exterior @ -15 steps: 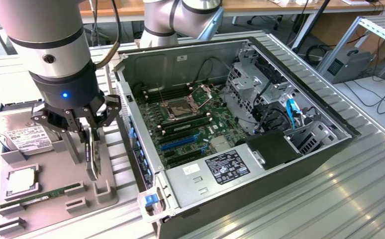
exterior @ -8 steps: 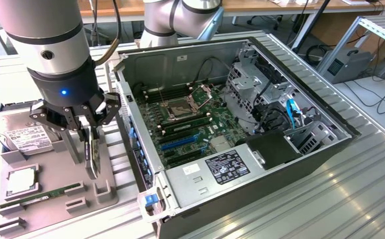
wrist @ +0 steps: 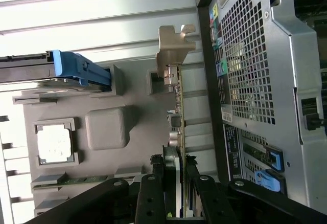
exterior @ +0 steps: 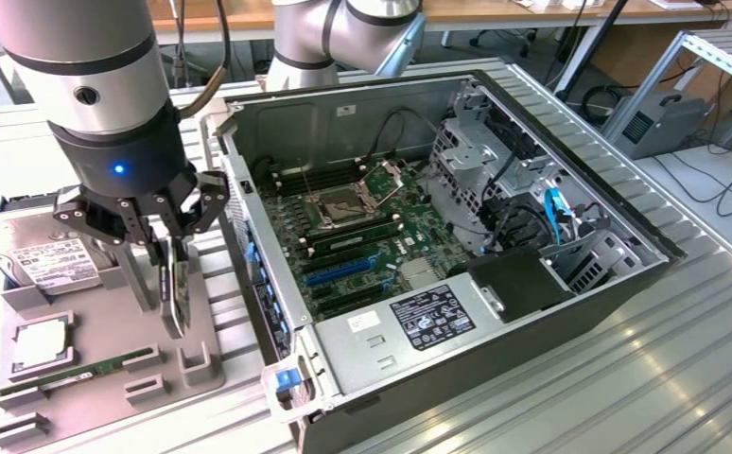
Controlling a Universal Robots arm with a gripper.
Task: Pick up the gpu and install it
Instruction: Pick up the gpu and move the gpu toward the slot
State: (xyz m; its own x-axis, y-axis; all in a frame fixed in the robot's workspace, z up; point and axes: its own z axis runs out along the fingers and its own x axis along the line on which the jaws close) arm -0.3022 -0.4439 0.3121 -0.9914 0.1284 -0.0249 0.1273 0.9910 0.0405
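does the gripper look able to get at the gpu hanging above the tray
Probably yes: the gripper is right on the gpu, jaws seemingly closed on either side of it, as it hangs on edge above the grey tray beside the computer case.

Gpu (exterior: pixel 177 298): thin dark card, silver bracket (wrist: pixel 173 45) at one end, upright on edge, pinched by gripper (exterior: pixel 165 284) over gray tray (exterior: pixel 89 307), approx 9 o'clock of PC case (exterior: pixel 328 113), ext. view.

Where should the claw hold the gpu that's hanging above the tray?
Hold the gpu by its top edge, from straight above, pinching the flat faces. It hangs on edge above the tray, with that edge up in the claw.
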